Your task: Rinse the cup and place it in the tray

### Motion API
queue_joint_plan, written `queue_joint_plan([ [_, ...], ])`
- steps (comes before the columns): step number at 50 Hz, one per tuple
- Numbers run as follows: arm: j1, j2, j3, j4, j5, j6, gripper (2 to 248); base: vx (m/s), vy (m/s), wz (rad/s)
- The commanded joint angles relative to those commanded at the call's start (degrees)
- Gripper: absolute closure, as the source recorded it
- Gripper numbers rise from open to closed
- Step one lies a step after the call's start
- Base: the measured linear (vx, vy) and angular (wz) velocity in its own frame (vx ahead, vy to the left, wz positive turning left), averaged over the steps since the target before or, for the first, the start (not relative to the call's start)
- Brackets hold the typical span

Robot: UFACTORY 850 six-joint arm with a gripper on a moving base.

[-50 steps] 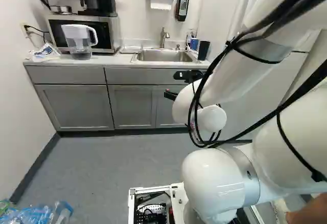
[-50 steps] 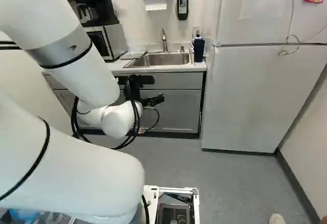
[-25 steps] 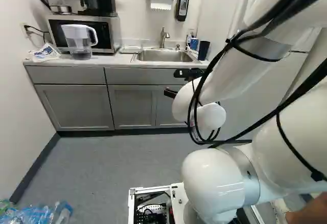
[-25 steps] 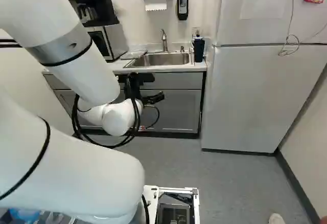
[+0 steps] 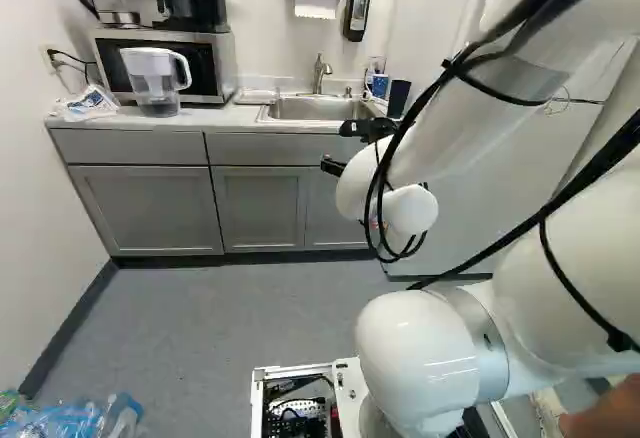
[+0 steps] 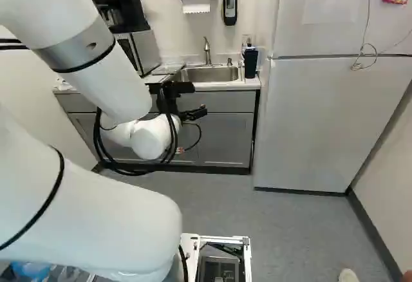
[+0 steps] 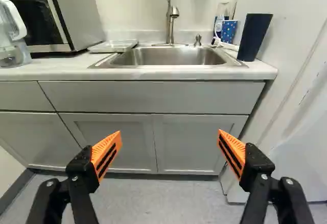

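Looks like we've got everything left: grab, rinse, place. Our black two-finger gripper (image 7: 169, 134) spread wide, empty. Tall dark-blue cup (image 7: 254, 37), probably ours, stands near right edge of white worktop (image 7: 61, 69), beside steel sink (image 7: 171, 57); flat whitish tray (image 7: 113, 46) toward back edge, sink's other side.

the arm (image 6: 96, 208) is showing glossy white, with thick rounded tubes, bulbous joints (image 6: 152, 140) and grey bands (image 6: 72, 53). black cables (image 5: 600, 171) are looping around it, and thin black straps (image 6: 93, 62) are circling it. the gripper (image 6: 195, 112) is showing black fingers (image 7: 255, 165), ribbed orange pads (image 7: 104, 146) and silver screws (image 7: 289, 181).
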Motion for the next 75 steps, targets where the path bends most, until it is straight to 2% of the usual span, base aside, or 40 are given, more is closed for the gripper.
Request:
queue_joint_plan([
  [23,0.0,-1.3,-4.4,0.0,-0.6,0.0,3,0.000,0.000,0.000],
  [75,0.0,-3.5,-13.3,0.0,-4.9,0.0,3,0.000,0.000,0.000],
])
